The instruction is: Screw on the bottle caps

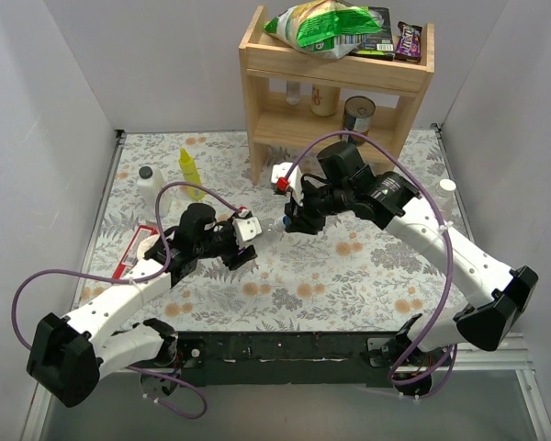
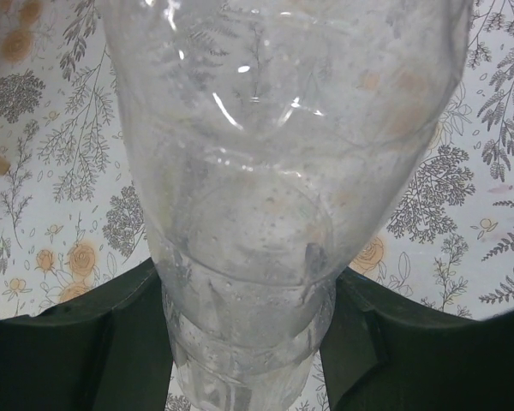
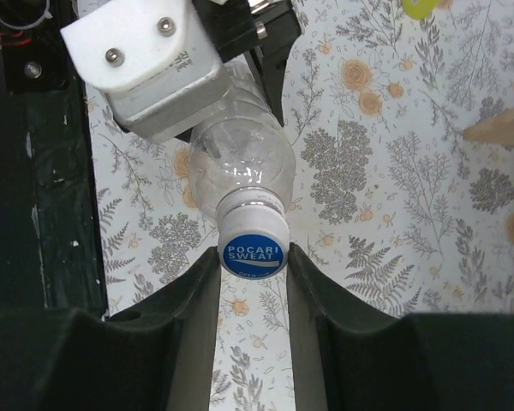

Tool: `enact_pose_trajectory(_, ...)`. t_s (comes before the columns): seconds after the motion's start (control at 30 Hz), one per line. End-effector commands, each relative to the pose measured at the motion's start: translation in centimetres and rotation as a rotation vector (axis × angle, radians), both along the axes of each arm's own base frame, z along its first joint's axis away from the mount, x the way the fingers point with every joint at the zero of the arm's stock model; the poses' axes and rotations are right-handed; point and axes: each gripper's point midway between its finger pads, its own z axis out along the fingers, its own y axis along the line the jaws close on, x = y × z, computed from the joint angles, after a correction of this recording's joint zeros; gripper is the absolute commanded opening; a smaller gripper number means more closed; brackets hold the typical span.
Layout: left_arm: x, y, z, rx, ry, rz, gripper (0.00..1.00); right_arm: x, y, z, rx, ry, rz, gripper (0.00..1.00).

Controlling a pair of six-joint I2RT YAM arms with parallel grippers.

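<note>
Plain white walls close in a counter (image 1: 349, 276) covered with a grey-and-orange floral cloth. At its far edge stands a wooden shelf (image 1: 331, 92). On the shelf's top lie a green snack bag (image 1: 321, 26) and a dark candy wrapper (image 1: 409, 39), and a tin can (image 1: 358, 115) sits on a lower level. To the left of the shelf, a yellow squeeze bottle (image 1: 191, 170) and a white bottle (image 1: 148, 184) with a black cap stand upright near each other on the cloth. Over the middle of the counter the two arms meet. The left claw (image 2: 248, 342) is clenched around the body of a clear bottle (image 2: 283, 171), its dark fingers pressed against both sides of the ribbed plastic. The bottle looks empty of liquid, with only a haze of fine droplets on its inner wall. It is held off the counter, lying roughly sideways with its neck toward the right arm. In the right wrist view, the right claw (image 3: 253, 274) is pinched on a blue cap (image 3: 253, 253) printed "POCARI SWEAT". The cap sits squarely on the bottle's neck, just above the white collar ring. Whether the cap is fully threaded down cannot be told.
</note>
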Motion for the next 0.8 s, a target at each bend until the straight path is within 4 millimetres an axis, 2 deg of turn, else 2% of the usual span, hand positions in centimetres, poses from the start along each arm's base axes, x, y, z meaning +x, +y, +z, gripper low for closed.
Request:
enact_pose_trajectory(0.0, 1.9, -2.2, 6.5, -0.173, -0.193, 0.015, 0.00, -3.4, 1.1, -3.2, -0.036, 0.297, -0.001, 0.27)
enact_pose_trajectory(0.23, 2.0, -1.7, 4.9, -0.146, -0.217, 0.032, 0.00, -3.1, 1.3, -3.1, -0.026, 0.381, -0.016, 0.34)
enact_pose_trajectory(0.4, 1.8, -1.6, 3.8, -0.159, -0.166, 0.058, 0.00, -3.1, 1.3, -3.1, -0.012, 0.402, 0.007, 0.40)
enact_pose_trajectory(0.5, 1.0, -1.5, 2.5, -0.150, -0.118, 0.048, 0.00, -2.7, 1.2, -2.5, -0.001, 0.360, 0.009, 0.43)
enact_pose_trajectory(0.67, -1.2, -0.9, -1.3, -0.093, -0.026, -0.005, 0.00, -1.7, 1.0, -1.8, -0.009, 0.291, -0.007, 0.49)
enact_pose_trajectory(0.77, -1.8, -0.8, -2.0, -0.092, -0.003, -0.015, 0.00, -1.6, 0.9, -1.9, -0.020, 0.284, -0.008, 0.53)
